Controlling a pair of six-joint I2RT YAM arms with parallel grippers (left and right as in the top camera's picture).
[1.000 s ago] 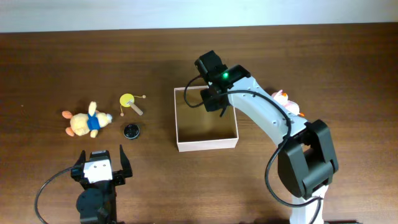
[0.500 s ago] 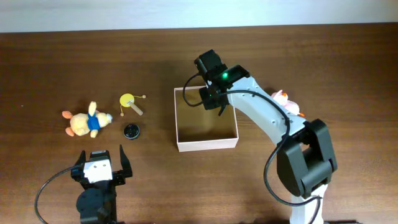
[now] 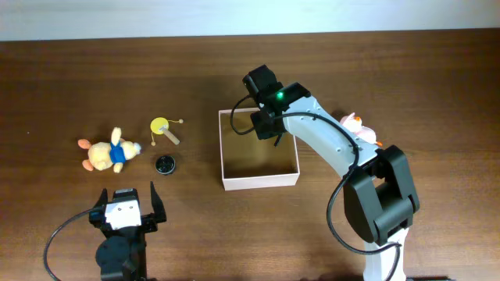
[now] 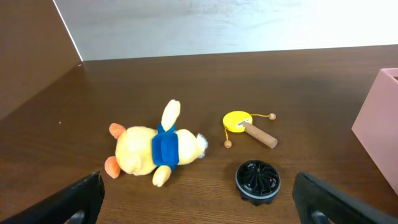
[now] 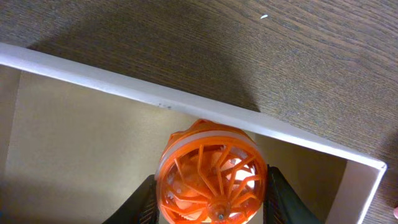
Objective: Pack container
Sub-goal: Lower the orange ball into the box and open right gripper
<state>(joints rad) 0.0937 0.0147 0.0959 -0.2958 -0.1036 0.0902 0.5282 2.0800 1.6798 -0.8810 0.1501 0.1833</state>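
Observation:
The container [image 3: 258,180] is a square white box with a tan inside, at the table's middle. My right gripper [image 3: 267,125] hangs over its back right corner, shut on an orange spoked wheel toy [image 5: 212,173] held above the box floor near the back wall [image 5: 124,88]. My left gripper [image 3: 125,211] is open and empty at the front left. Ahead of it lie a yellow plush animal in blue [image 4: 154,148], a yellow drum rattle [image 4: 244,124] and a black wheel toy [image 4: 258,181]. The box's wall shows at the right edge of the left wrist view [image 4: 379,124].
A pink and white plush toy [image 3: 356,126] lies right of the box, partly under my right arm. The plush animal [image 3: 105,152], rattle [image 3: 162,128] and black wheel [image 3: 164,165] lie left of the box.
My right gripper has shifted very slightly with the orange wheel over the box's back corner. The left arm and the toys have not moved.

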